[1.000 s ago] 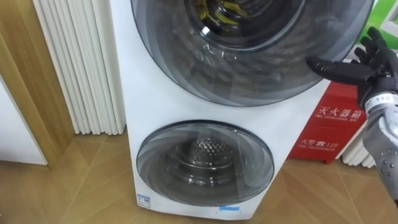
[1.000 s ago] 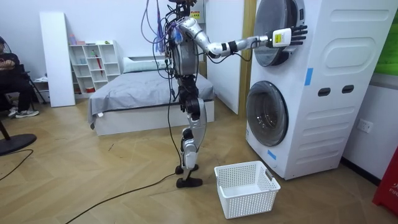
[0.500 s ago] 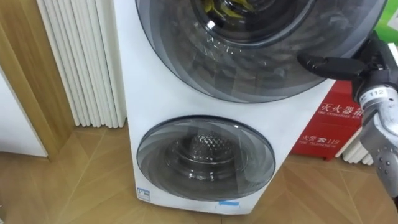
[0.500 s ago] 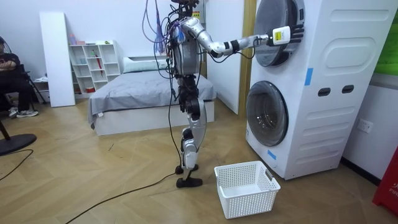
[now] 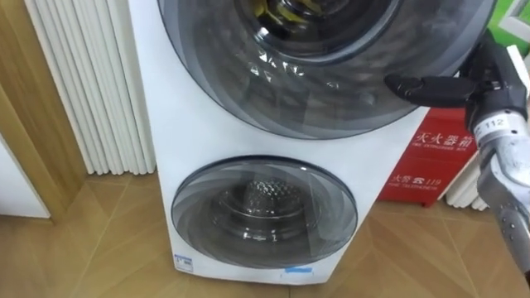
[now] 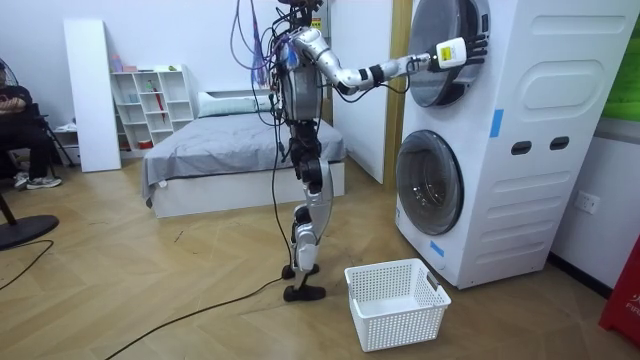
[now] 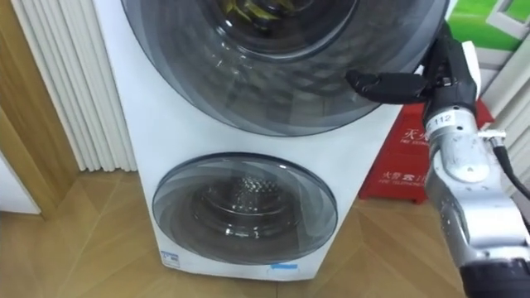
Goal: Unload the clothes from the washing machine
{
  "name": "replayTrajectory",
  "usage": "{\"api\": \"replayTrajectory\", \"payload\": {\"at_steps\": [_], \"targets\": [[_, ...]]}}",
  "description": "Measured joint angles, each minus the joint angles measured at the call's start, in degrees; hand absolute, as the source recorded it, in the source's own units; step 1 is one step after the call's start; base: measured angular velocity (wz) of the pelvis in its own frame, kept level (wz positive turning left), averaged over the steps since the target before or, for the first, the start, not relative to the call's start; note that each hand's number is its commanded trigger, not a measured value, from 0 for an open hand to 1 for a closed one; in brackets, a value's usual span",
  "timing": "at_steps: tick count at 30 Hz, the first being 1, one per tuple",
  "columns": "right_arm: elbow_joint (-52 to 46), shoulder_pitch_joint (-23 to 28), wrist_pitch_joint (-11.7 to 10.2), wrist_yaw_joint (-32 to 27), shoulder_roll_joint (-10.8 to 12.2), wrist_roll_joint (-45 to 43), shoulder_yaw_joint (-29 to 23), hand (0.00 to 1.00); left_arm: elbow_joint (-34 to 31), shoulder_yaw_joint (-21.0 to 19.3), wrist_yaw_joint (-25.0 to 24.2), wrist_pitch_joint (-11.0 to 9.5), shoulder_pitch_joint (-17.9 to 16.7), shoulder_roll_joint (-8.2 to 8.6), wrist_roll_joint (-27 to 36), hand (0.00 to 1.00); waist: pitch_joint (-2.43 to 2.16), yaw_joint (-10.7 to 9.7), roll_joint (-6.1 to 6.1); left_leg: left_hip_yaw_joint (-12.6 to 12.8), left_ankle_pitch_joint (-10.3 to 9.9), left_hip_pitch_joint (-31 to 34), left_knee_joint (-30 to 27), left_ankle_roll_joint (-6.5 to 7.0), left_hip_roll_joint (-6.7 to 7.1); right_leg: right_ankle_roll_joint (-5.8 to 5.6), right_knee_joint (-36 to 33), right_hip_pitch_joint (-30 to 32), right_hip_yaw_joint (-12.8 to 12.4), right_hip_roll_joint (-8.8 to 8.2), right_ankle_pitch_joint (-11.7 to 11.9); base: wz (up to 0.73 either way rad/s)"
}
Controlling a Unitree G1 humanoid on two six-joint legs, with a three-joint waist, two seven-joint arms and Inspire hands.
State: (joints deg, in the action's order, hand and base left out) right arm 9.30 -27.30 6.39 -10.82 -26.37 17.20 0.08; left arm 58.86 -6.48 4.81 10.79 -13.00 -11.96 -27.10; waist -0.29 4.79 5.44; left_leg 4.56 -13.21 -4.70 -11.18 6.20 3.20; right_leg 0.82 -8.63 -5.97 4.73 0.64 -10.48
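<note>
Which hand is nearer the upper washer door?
Right. The right hand rests at the right edge of the upper door, fingers straight. No left arm stretches toward that door, so the left hand must be farther off.

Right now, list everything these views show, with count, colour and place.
washing machine: one, white, stacked unit before the robot
upper door: one, smoky grey, round
lower door: one, smoky grey, round, near floor
clothes: some, yellow, behind upper door's glass
curtains: two, white, left and right of machine
red box: one, on floor right of machine
basket: one, white, on floor before machine
bed: one, grey cover, behind robot
shelf: one, white, far wall
person: one, dark clothes, seated at room view's left
right hand: black, at upper door's right rim, thumb straight on glass
</note>
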Motion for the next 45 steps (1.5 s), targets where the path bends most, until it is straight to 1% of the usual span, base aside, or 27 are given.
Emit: {"api": "replayTrajectory", "payload": {"at_steps": [2, 3, 8, 10, 11, 13, 14, 15, 16, 17, 18, 19, 20, 21, 22, 23, 25, 29, 31, 33, 35, 37, 39, 42, 45], "targets": [[-2.1, 1.2, 0.0, 0.4, 0.0, -0.1, 0.5, 0.00, -0.7, 0.3, 0.0, 0.0, -0.1, -0.15, 0.0, 0.00, 0.01, 0.0, -0.04, 0.0, 0.1, -0.2, 0.1, -0.08, -0.08, 0.03, 0.0, 0.0, 0.0, 0.07, 0.0, -0.18], [-3.3, 2.1, 0.0, 0.5, 0.0, -0.1, 0.9, 0.00, -0.7, 1.2, 0.0, -0.1, 0.0, -0.38, 0.0, 0.00, 0.02, -0.1, -0.10, 0.0, 0.1, -0.6, 0.3, -0.09, -0.20, 0.09, -0.1, -0.2, -0.2, 0.23, 0.1, -0.12], [-8.5, 5.5, 0.0, 1.7, 0.4, 0.7, 1.1, 0.00, -0.8, 2.3, -0.1, -1.1, 0.2, -0.32, 0.0, 0.00, 0.12, -0.1, -0.36, 0.0, 0.2, -1.1, 0.7, -0.32, -0.55, 0.34, 0.0, -0.4, -1.4, 0.65, 0.2, -0.09], [-13.2, 9.3, -0.5, 1.9, 0.7, 0.8, 0.9, 0.00, -0.6, 2.4, 0.1, -1.6, 0.2, -0.28, 0.0, 0.00, 0.17, 0.0, -0.49, 0.0, 0.2, -1.2, 0.7, -0.33, -0.62, 0.35, 0.0, -0.4, -1.4, 0.69, 0.2, -0.02], [-14.4, 10.2, -0.6, 1.9, 1.0, 0.7, 0.9, 0.00, -0.3, 2.4, 0.2, -1.6, 0.2, -0.28, 0.0, 0.00, 0.21, 0.0, -0.58, 0.0, 0.2, -1.1, 0.7, -0.33, -0.64, 0.35, 0.0, -0.4, -1.4, 0.73, 0.2, -0.10], [-18.0, 13.5, -2.3, 2.3, 3.7, -0.1, 1.0, 0.00, 0.9, 3.1, 0.9, -1.7, 0.1, -0.18, 0.0, 0.00, 0.27, -0.2, -0.85, 0.0, 0.2, -1.0, 0.7, -0.33, -0.66, 0.35, 0.0, -0.4, -1.4, 0.75, 0.2, -0.09], [-18.6, 14.7, -2.9, 2.4, 4.4, -0.3, 1.0, 0.00, 1.0, 3.4, 1.0, -1.8, 0.1, -0.19, 0.1, 0.00, 0.25, -0.3, -0.91, -0.1, 0.2, -1.0, 0.7, -0.33, -0.67, 0.35, 0.0, -0.4, -1.4, 0.75, 0.2, 0.00], [-19.3, 17.1, -4.2, 2.7, 5.5, -1.0, 1.0, 0.00, 1.3, 3.6, 1.2, -2.3, 0.1, -0.12, 0.1, 0.00, 0.27, -0.3, -1.07, -0.1, 0.2, -1.0, 0.6, -0.33, -0.66, 0.35, 0.0, -0.5, -1.4, 0.74, 0.2, 0.09], [-19.3, 19.2, -4.4, 3.8, 6.5, -1.5, 1.1, 0.00, 1.4, 4.3, 1.3, -2.5, 0.0, -0.13, 0.1, 0.00, 0.26, -0.4, -1.16, 0.0, 0.2, -1.1, 0.5, -0.33, -0.64, 0.35, 0.0, -0.6, -1.4, 0.71, 0.2, 0.09], [-19.3, 20.2, -4.4, 4.3, 6.9, -1.5, 1.5, 0.00, 1.3, 4.6, 1.4, -2.6, 0.0, -0.09, 0.1, 0.00, 0.38, -0.5, -1.40, 0.0, 0.2, -1.0, 0.5, -0.33, -0.63, 0.35, 0.0, -0.6, -1.4, 0.70, 0.2, 0.05], [-19.3, 22.0, -4.3, 5.4, 8.1, -1.5, 2.3, 0.00, 1.3, 4.6, 1.4, -2.7, 0.1, 0.19, 0.1, 0.00, 0.36, -0.5, -1.46, -0.1, 0.2, -1.0, 0.5, -0.33, -0.60, 0.35, 0.0, -0.5, -1.5, 0.69, 0.2, 0.00], [-19.3, 23.3, -4.3, 6.5, 9.3, -1.5, 3.1, 0.00, 1.3, 4.6, 1.5, -2.7, 0.2, 0.68, 0.0, 0.00, 0.36, -0.5, -1.90, 0.0, 0.2, -0.9, 0.5, -0.33, -0.56, 0.35, 0.0, -0.3, -1.7, 0.63, 0.2, 0.00], [-19.3, 23.8, -4.3, 7.1, 9.9, -1.5, 3.3, 0.00, 1.3, 4.6, 1.5, -2.7, 0.2, 1.01, 0.0, 0.00, 0.37, -0.5, -2.26, 0.0, 0.2, -0.9, 0.5, -0.34, -0.52, 0.35, 0.0, -0.2, -1.7, 0.59, 0.2, 0.00], [-19.3, 24.8, -4.3, 8.1, 10.7, -1.5, 3.9, 0.00, 1.3, 4.6, 1.5, -2.9, 0.3, 1.62, 0.0, 0.00, 0.33, -0.5, -2.88, 0.0, 0.2, -0.9, 0.6, -0.34, -0.43, 0.36, 0.0, -0.2, -1.7, 0.50, 0.2, 0.00], [-19.3, 26.1, -4.3, 9.2, 11.3, -1.8, 4.8, 0.00, 1.3, 4.7, 1.5, -3.3, 0.2, 1.96, 0.0, 0.00, 0.20, -0.4, -3.52, 0.1, 0.2, -0.9, 0.7, -0.34, -0.39, 0.37, -0.1, -0.1, -1.8, 0.46, 0.2, 0.00], [-19.3, 26.7, -4.3, 9.8, 11.6, -1.9, 5.3, 0.00, 1.3, 4.9, 1.5, -3.5, 0.1, 2.01, 0.0, 0.00, 0.14, -0.4, -3.76, 0.1, 0.2, -0.9, 0.8, -0.34, -0.38, 0.37, -0.1, 0.0, -1.8, 0.46, 0.2, 0.00], [-19.3, 28.3, -4.2, 12.3, 12.5, -1.9, 7.0, 0.00, 1.4, 5.7, 1.5, -3.7, 0.0, 2.02, 0.1, 0.00, 0.23, -0.5, -4.38, 0.1, 0.2, -0.8, 0.9, -0.34, -0.38, 0.41, -0.1, 0.1, -2.0, 0.49, 0.3, 0.00], [-19.7, 29.3, -4.2, 15.7, 12.7, -2.0, 7.8, 0.00, 3.1, 6.2, 1.8, -4.3, 0.1, 2.08, 0.3, 0.00, 0.24, -0.7, -4.56, 0.1, 0.2, -0.7, 1.2, -0.34, -0.42, 0.50, -0.1, 0.1, -2.0, 0.58, 0.3, 0.02], [-20.7, 29.8, -4.2, 17.1, 12.8, -2.0, 8.6, 0.00, 4.3, 7.5, 1.8, -4.5, 0.7, 2.05, 0.6, 0.00, 0.26, -1.1, -4.68, 0.0, 0.1, -0.6, 1.6, -0.34, -0.43, 0.59, -0.4, 0.4, -1.6, 0.57, 0.4, 0.05], [-20.8, 30.4, -4.3, 17.8, 12.8, -2.1, 9.7, 0.00, 5.2, 8.6, 1.7, -4.5, 0.9, 2.04, 0.7, 0.00, 0.26, -1.3, -4.68, 0.0, 0.1, -0.7, 1.5, -0.34, -0.41, 0.63, -0.6, 0.4, -1.6, 0.55, 0.4, 0.00], [-20.8, 31.5, -4.3, 18.5, 12.9, -2.0, 11.1, 0.00, 5.3, 9.7, 1.7, -4.5, 1.0, 2.05, 0.7, 0.00, 0.36, -1.3, -4.92, 0.1, 0.1, -0.9, 1.4, -0.33, -0.44, 0.63, -1.1, 0.4, -1.6, 0.55, 0.4, 0.00], [-20.8, 32.0, -4.3, 19.5, 13.0, -2.0, 12.9, 0.00, 5.3, 11.5, 1.7, -4.6, 1.6, 2.07, 0.7, 0.00, 0.34, -1.4, -4.90, 0.1, 0.1, -0.8, 1.3, -0.33, -0.41, 0.66, -1.1, 0.5, -1.5, 0.52, 0.4, 0.00], [-20.8, 32.0, -4.3, 20.1, 13.0, -2.0, 13.9, 0.00, 5.3, 12.3, 1.7, -4.9, 2.3, 2.06, 0.7, 0.00, 0.35, -1.5, -4.93, 0.1, 0.1, -0.8, 1.2, -0.32, -0.41, 0.69, -1.2, 0.5, -1.5, 0.51, 0.4, 0.00], [-20.8, 32.0, -4.3, 21.0, 13.2, -2.0, 14.6, 0.00, 5.2, 12.5, 1.7, -5.0, 3.2, 2.09, 1.2, 0.00, 0.33, -1.3, -5.23, 0.2, 0.1, -0.7, 1.0, -0.32, -0.42, 0.72, -1.1, 0.5, -1.4, 0.52, 0.5, 0.00], [-20.8, 32.0, -4.3, 21.1, 13.2, -1.9, 14.6, 0.00, 5.3, 13.3, 1.7, -4.9, 3.4, 2.08, 2.8, 0.00, 0.19, -1.2, -5.70, 0.2, 0.1, -0.9, 1.1, -0.32, -0.42, 0.72, -1.1, 0.4, -1.5, 0.53, 0.5, 0.00]]}}
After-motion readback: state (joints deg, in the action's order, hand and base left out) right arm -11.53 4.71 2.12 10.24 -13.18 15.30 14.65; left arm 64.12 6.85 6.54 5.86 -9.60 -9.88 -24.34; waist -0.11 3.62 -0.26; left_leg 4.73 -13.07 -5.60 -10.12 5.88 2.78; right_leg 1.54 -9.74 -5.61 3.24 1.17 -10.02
